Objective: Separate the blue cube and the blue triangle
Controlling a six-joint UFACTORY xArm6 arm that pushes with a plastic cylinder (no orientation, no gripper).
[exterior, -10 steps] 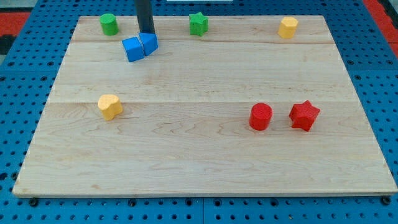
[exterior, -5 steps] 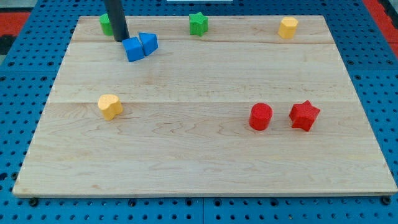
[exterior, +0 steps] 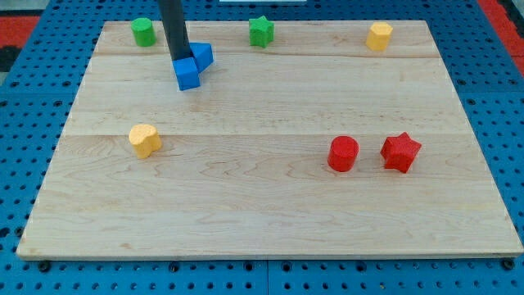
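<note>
The blue cube (exterior: 188, 74) lies near the board's top left. The blue triangle (exterior: 202, 55) sits just above and to the right of it, touching it. My tip (exterior: 180, 61) is against the cube's upper left edge, and the dark rod rises from there out of the view's top. The rod hides none of the cube.
A green cylinder (exterior: 143, 32) stands at the top left and a green star (exterior: 261, 30) at top middle. A yellow block (exterior: 379, 36) is at top right, a yellow heart (exterior: 145, 139) at mid left. A red cylinder (exterior: 343, 153) and red star (exterior: 400, 152) sit at right.
My tip has swung from above the triangle to the cube's left, then pushed in. The cube has shifted down and right and turned; the triangle moved slightly right.
</note>
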